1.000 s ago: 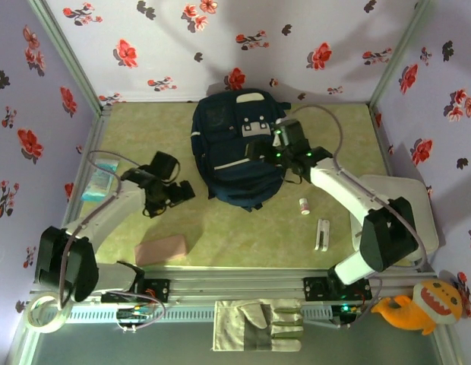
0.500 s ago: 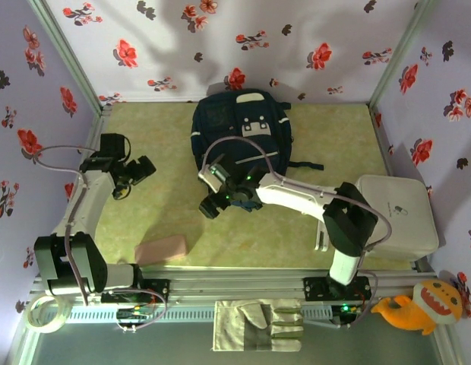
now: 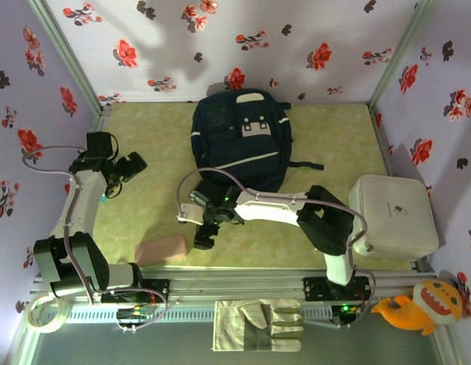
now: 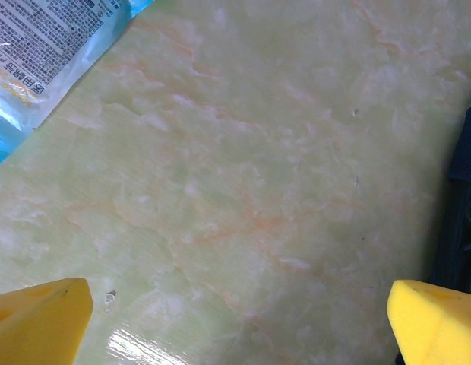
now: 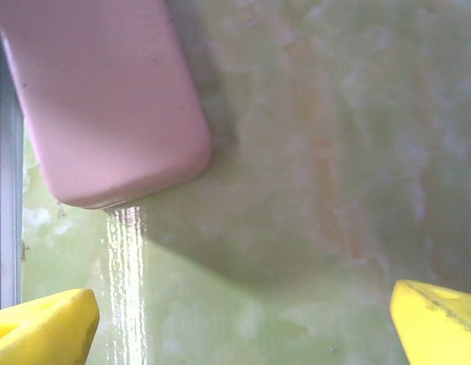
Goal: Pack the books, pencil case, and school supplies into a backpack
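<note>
At the far left of the green marbled table (image 3: 334, 137), seen from above, the left gripper (image 3: 134, 164) hangs over bare tabletop near the left wall, released and holding nothing. Its wrist camera shows its two yellow fingertips (image 4: 39, 319) spread wide apart above the table, with the corner of a pale blue plastic packet (image 4: 49, 49) lying at upper left. Further right, close to the near edge, the flat pale pink pencil case (image 3: 161, 249) lies on the table. Just beside it to the right, the right gripper (image 3: 204, 236) points down, not touching it; its wrist view shows the yellow fingertips (image 5: 42, 327) wide apart and empty, with the pencil case (image 5: 106, 99) lying beyond them. Behind, at the middle of the table's far side, the dark navy backpack (image 3: 239, 141) lies flat, front patches facing up. At far right sits a white box (image 3: 393, 217).
</note>
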Controlling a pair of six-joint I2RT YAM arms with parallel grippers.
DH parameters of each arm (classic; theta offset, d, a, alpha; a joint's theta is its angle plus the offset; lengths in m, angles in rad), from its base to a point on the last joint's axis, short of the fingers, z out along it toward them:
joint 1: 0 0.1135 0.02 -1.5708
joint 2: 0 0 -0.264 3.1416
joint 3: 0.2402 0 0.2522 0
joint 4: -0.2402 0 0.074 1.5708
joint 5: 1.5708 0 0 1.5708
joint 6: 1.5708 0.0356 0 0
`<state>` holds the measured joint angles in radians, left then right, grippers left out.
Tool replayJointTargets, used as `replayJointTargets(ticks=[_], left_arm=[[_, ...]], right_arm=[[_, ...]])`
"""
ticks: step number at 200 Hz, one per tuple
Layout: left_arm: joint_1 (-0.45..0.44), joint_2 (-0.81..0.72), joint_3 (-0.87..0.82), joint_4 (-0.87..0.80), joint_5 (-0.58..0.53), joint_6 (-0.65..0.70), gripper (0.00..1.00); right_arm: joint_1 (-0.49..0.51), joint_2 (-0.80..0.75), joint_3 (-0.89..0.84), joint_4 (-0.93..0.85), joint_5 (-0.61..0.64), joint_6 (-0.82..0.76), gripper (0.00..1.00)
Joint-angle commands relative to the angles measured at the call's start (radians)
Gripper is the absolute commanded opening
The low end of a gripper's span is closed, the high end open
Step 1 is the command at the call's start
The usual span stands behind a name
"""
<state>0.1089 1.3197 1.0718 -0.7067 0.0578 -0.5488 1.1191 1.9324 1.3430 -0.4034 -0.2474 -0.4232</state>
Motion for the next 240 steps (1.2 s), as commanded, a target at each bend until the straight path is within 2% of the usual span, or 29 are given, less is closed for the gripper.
replayJointTargets(ticks=[1,140,157,180,218,240], left_arm=[[0.011,-0.008,0.013,0.013,0.017,0.035,1.00],[0.016,-0.007,-0.001,0.025,0.024,0.053,1.00],[0.017,-0.007,-0.001,0.024,0.024,0.055,1.00],[0.018,-0.007,-0.001,0.024,0.024,0.056,1.00],[0.020,-0.010,0.000,0.024,0.025,0.055,1.00],[0.020,-0.014,0.001,0.023,0.024,0.056,1.00]], right_arm=[[0.019,0.034,0.062,-0.017,-0.073,-0.091,0.99],[0.098,0.246,0.244,-0.062,-0.143,-0.155,0.95],[0.100,0.260,0.259,-0.069,-0.160,-0.157,0.91],[0.098,0.264,0.265,-0.064,-0.155,-0.152,0.81],[0.073,0.212,0.201,0.005,-0.116,-0.132,0.69],[0.046,0.172,0.146,0.061,-0.087,-0.101,0.66]])
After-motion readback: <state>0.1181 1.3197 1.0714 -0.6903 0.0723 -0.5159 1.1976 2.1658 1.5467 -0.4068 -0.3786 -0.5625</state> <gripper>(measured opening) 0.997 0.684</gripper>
